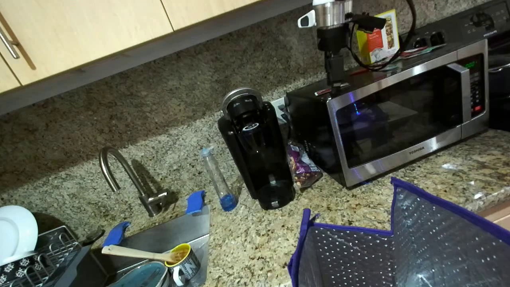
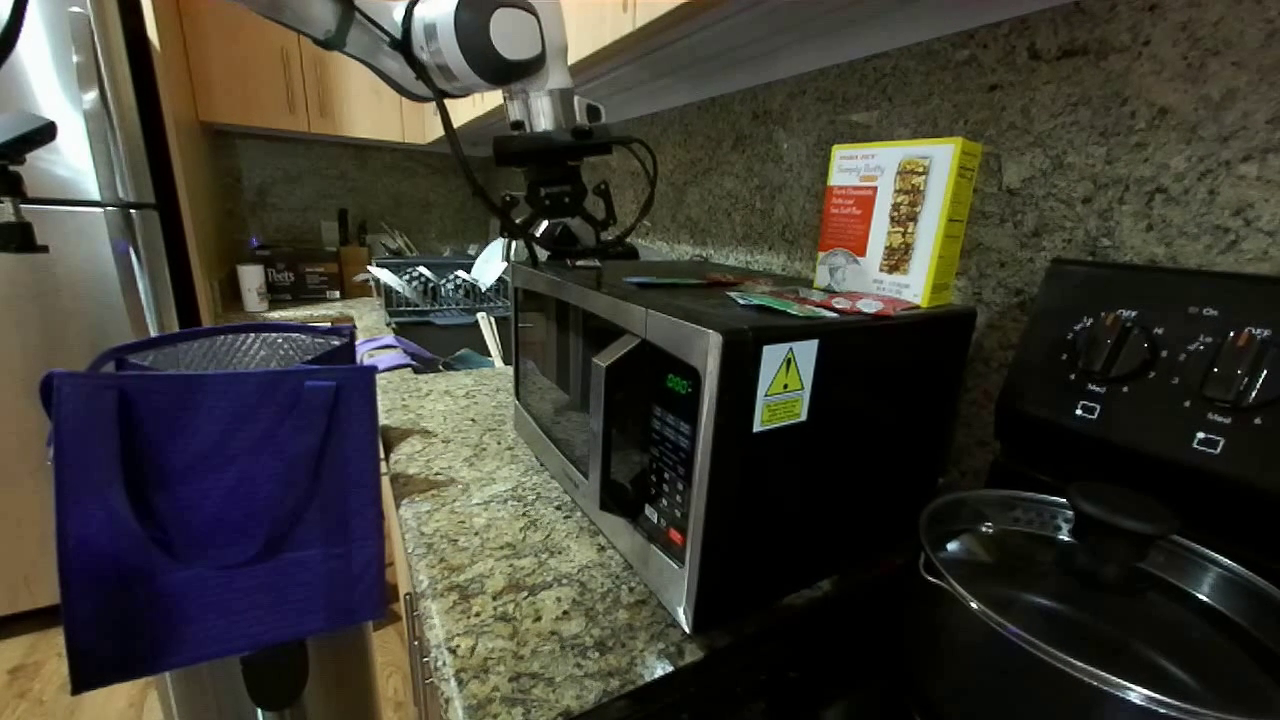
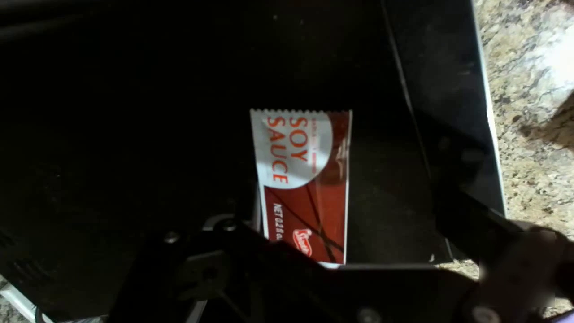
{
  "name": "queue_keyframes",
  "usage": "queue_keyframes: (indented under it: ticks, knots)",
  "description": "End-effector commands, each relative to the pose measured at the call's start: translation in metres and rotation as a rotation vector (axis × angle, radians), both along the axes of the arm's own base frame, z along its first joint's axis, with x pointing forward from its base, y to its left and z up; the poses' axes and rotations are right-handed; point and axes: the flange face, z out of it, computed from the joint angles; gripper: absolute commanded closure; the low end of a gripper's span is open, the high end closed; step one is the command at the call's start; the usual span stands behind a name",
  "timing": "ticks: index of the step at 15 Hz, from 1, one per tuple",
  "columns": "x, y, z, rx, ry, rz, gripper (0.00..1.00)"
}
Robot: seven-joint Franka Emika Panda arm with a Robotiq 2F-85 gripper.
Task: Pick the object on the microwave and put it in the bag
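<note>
While the tool (image 1: 336,81) hangs wide-spread over the microwave (image 1: 398,115), on which the soy sauce packet (image 3: 307,179) lies ungripped, this looks like the approach, next calling for centring and a low pinch

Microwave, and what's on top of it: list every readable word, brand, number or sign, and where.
"TOSHIBA": front of the microwave.
"000", colon unclear: display.
"!" in triangle: side sticker.
"SOY SAUCE": sauce packet.
"NET 0.2 fl o", rest covered: same packet.
"Simply Nutty": snack box.
"Dark Chocolate Nuts and Sea Salt Bar": same box.
Too small or blurred: keypad labels, sticker wording, packet's logo, box's top line, other packets.
</note>
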Motion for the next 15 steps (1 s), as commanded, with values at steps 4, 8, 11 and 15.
queue_keyframes:
  ticks: [4, 8, 11, 15]
  knots:
    - [-0.003, -0.008, -0.01, 0.007, -0.027, 0.023, 0.0]
    - [-0.003, -0.021, 0.001, 0.01, -0.038, -0.006, 0.0]
    - [-0.001, -0.037, 0.008, 0.014, -0.039, -0.023, 0.25]
    - [0.004, -0.056, 0.0, 0.029, -0.004, -0.038, 0.48]
